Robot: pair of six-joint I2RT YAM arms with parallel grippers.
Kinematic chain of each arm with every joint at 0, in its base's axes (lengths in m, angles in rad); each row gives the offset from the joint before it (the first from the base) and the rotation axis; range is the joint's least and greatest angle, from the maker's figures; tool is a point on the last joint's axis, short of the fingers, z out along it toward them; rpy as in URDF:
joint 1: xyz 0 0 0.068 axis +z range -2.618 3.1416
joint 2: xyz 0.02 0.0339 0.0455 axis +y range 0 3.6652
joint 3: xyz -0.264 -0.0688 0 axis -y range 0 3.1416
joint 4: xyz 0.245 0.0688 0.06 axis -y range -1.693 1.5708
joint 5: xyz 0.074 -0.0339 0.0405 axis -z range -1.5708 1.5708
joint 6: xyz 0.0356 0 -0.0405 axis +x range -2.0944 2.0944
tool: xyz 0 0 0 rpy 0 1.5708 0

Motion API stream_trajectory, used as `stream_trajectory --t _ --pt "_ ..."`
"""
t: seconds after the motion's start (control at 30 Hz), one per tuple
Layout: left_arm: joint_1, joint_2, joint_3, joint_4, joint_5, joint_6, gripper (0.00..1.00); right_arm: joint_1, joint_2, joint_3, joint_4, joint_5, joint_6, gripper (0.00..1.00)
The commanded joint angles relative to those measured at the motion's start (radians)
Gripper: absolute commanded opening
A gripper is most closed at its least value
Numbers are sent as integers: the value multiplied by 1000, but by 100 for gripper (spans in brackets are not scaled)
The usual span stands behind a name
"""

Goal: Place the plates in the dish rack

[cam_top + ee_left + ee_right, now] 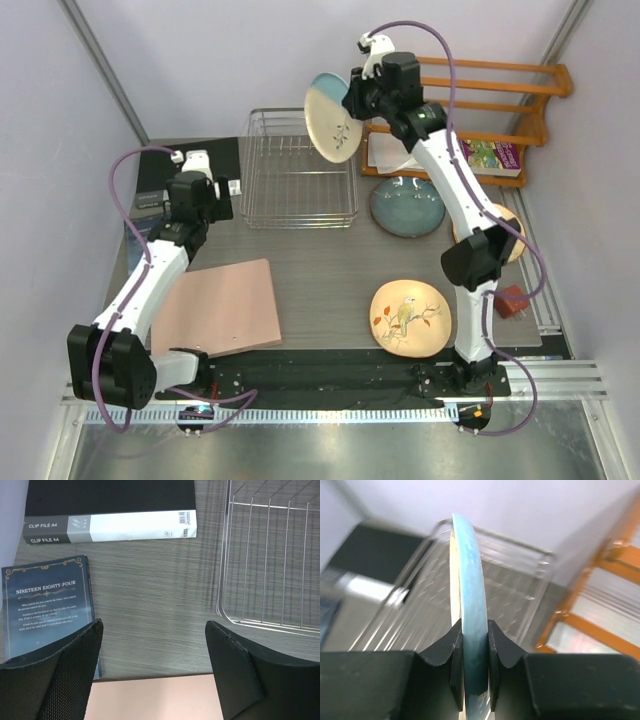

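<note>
My right gripper (352,100) is shut on the rim of the cream-and-light-blue plate (332,117) and holds it on edge in the air over the right rim of the chrome wire dish rack (298,205). In the right wrist view the plate's blue rim (471,595) stands edge-on between the fingers, with the rack (515,590) below. The dark teal plate (407,206), the yellow-orange bird plate (410,317) and an orange-yellow plate (512,237), partly hidden by the right arm, lie on the table. My left gripper (155,645) is open and empty, left of the rack (270,570).
A pink board (220,306) lies front left. A black clip file (110,510) and a dark blue book (47,605) lie left of the rack. An orange wooden shelf (500,90) with a book (492,157) stands at the back right. A small red block (513,300) sits far right.
</note>
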Motion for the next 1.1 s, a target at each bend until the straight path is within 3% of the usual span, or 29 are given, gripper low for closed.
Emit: stream_trajectory --t 0.0,0.13,0.47,1.07 --pt "7 -13 12 31 7 -52 84 59 46 85 310 509 70 1" --pt "7 -42 -51 63 5 -81 83 111 150 196 355 676 -31 1" --pt "7 -95 -158 84 41 -108 83 148 269 228 452 823 -136 1" --pt "7 -47 -172 75 82 -141 83 151 394 254 483 857 -91 1"
